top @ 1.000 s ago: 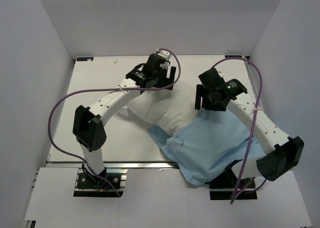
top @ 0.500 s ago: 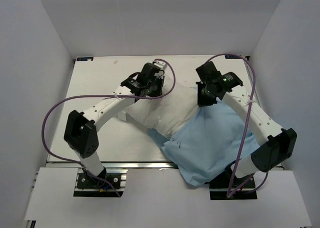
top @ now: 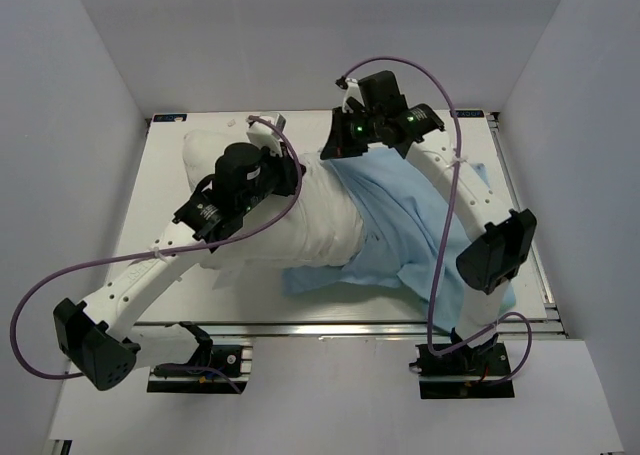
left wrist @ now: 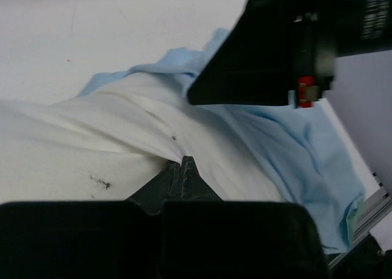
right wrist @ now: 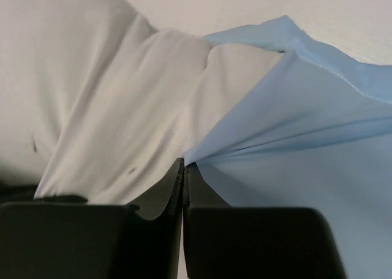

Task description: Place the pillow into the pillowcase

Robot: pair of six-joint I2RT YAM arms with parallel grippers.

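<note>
Lying across the white table top (top: 260, 305), the large plump white stuffed pillow (top: 300, 215) is seen from above with its left corner near the table's far edge and its right end met by blue cloth. Over its middle the left gripper (left wrist: 183, 164) is set. In the left wrist view its two black fingers are pressed together on a small peak of the white fabric, which is drawn into creases running toward the tips (a few dark specks are marked on the cover just beside them).

Just to the right, at the pillow's far-right edge, the right gripper (right wrist: 184, 166) is held close to the left one, and its black body fills the upper right of the left wrist view. In the right wrist view its fingers are closed on the edge of the thin, limp, light blue pillowcase (right wrist: 306, 144), exactly where blue cloth meets white, with folds fanning out from the pinch.

From there the pillowcase is spread over the pillow's right end and toward the table's near right corner, beneath the right arm (top: 480, 215). Whether the pillow's end is inside it cannot be told.
</note>
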